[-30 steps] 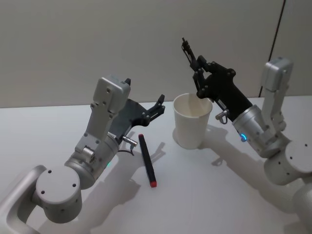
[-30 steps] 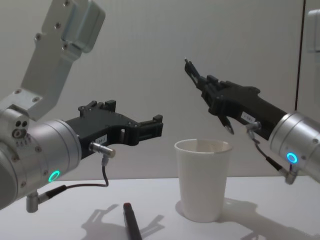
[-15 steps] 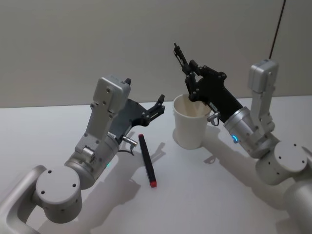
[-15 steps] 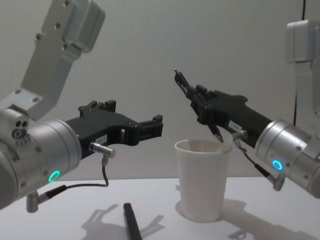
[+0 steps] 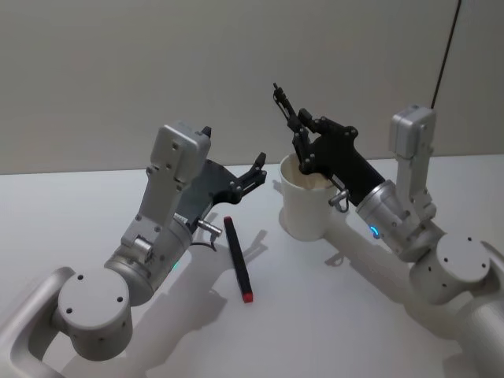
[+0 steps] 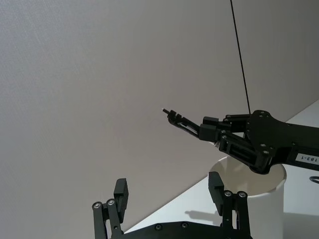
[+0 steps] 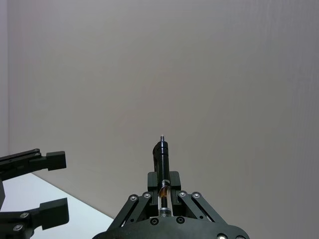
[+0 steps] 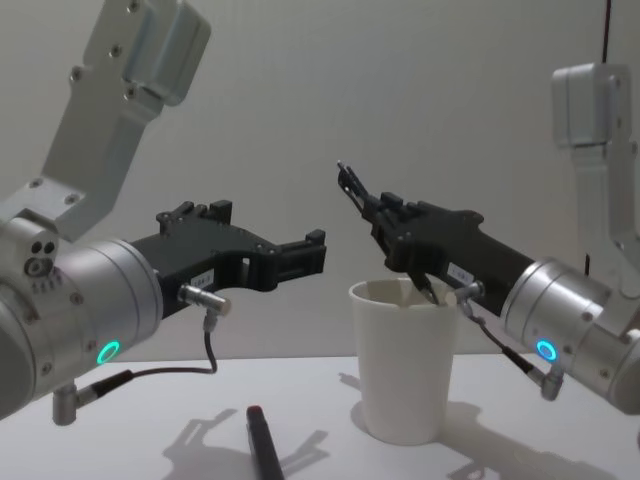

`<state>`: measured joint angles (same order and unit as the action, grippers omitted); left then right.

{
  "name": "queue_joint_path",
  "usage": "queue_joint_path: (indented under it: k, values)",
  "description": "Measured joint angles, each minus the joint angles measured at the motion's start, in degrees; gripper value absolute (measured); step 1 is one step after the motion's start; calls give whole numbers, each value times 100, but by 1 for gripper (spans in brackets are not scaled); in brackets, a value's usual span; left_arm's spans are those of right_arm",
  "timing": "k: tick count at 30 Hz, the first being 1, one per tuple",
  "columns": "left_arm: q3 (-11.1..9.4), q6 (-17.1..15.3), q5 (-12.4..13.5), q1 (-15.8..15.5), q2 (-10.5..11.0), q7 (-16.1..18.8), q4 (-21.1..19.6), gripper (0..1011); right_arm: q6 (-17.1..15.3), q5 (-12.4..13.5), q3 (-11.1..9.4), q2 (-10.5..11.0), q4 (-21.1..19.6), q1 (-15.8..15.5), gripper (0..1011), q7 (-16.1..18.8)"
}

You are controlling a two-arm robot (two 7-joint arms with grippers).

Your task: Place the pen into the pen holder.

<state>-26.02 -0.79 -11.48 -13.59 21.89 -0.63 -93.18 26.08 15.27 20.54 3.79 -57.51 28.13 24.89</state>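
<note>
While my right gripper hangs over the pen holder, clenched on a black pen, that pen slants with its lower tip at the cup's mouth. Left of the cup, a red-tipped pen lies on the table, and my left gripper hovers released above its far end.

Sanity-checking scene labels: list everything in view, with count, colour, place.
paper cup: 1, white, upright on the table, centre-right.
pen on the table: 1, black with a red end, lying left of the cup, apart from it.
held pen: 1, black, tilted above the cup's mouth.
table: 1, white.
cable: 1, black, against the wall at the back right.
left gripper: 1, black, open, in the air left of the cup.
right gripper: 1, black, shut on the held pen, over the cup.
</note>
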Motion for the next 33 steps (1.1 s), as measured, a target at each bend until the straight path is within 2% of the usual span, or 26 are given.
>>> queue_joint_path:
  k: [15,21,22,25,28,29,32,33]
  values:
    - [0,0,0,0,0,0,0,1001,1,-111,38,5,6,-58,135,44]
    - [0,0,0,0,0,0,0,1001,2,-135,47,7,1,-70,293,49]
    - [0,0,0,0,0,0,0,1001,2,-138,48,8,0,-72,352,50]
    - [0,0,0,0,0,0,0,1001,2,-143,50,9,-2,-75,411,52]
    - [0,0,0,0,0,0,0,1001,2,-149,51,10,-3,-78,527,53]
    - [0,0,0,0,0,0,0,1001,2,-150,52,10,-4,-78,527,54]
    - [0,0,0,0,0,0,0,1001,2,-156,54,12,-6,-80,668,57]
    - [0,0,0,0,0,0,0,1001,2,-157,54,11,-6,-80,687,57]
